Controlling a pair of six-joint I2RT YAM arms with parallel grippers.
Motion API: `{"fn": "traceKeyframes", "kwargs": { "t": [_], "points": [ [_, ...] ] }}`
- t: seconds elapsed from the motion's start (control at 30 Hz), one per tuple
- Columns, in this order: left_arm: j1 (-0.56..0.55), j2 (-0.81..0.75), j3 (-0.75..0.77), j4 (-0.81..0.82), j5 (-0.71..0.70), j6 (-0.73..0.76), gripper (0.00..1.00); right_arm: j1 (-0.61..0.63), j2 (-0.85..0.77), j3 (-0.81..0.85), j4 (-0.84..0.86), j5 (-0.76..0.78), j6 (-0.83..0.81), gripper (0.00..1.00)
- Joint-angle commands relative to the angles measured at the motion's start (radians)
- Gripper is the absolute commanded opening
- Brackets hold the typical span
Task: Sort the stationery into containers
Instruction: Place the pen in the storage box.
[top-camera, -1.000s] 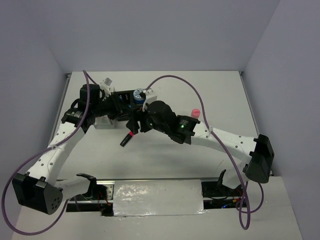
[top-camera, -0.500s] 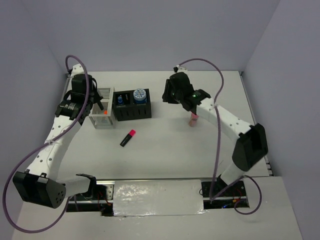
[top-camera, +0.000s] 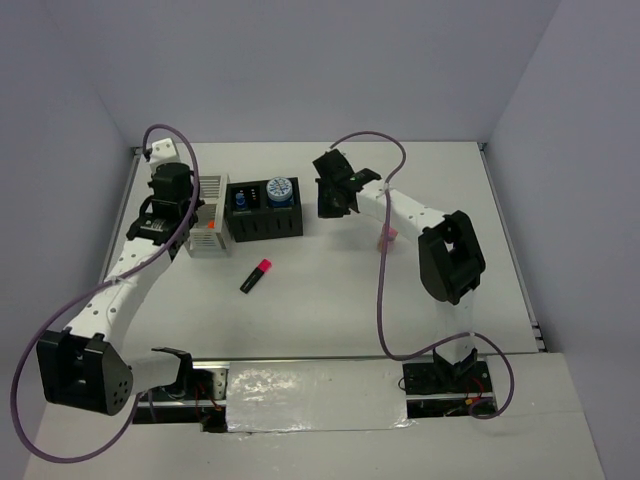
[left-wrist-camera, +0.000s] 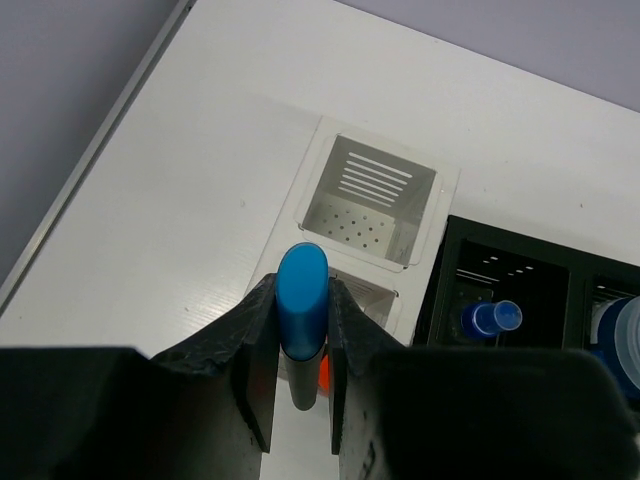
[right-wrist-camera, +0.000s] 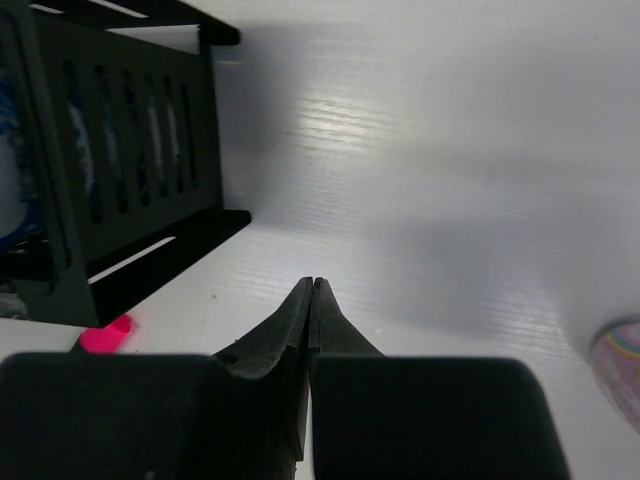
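Left wrist view: the blue highlighter (left-wrist-camera: 302, 288) is gripped by the left tool (left-wrist-camera: 301, 335) over the white organizer (left-wrist-camera: 372, 196). The right tool (right-wrist-camera: 312, 296) is clenched, empty. The pink highlighter (top-camera: 258, 275) and pink stick (top-camera: 386, 238) are not yet sorted.

Three highlighters (top-camera: 257, 275) (left-wrist-camera: 302, 300) (top-camera: 213, 226), two organizers (top-camera: 208, 243) (top-camera: 265, 226), one roll (top-camera: 279, 189), bottle (top-camera: 241, 200) and stick (top-camera: 386, 239)
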Motion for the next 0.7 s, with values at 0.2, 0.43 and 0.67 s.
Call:
{"fn": "traceKeyframes", "kwargs": {
  "t": [0.2, 0.43, 0.67],
  "points": [
    [0.009, 0.039, -0.105, 0.257, 0.016, 0.043, 0.0, 0.042, -0.004, 0.038, 0.046, -0.078, -0.048, 0.01],
    [0.016, 0.088, -0.109, 0.315, 0.027, 0.079, 0.06, 0.048, 0.016, 0.039, -0.004, -0.05, -0.019, 0.01],
    [0.032, 0.097, -0.146, 0.314, 0.002, 0.036, 0.33, 0.056, -0.128, -0.194, 0.088, -0.076, 0.044, 0.01]
  ]
}}
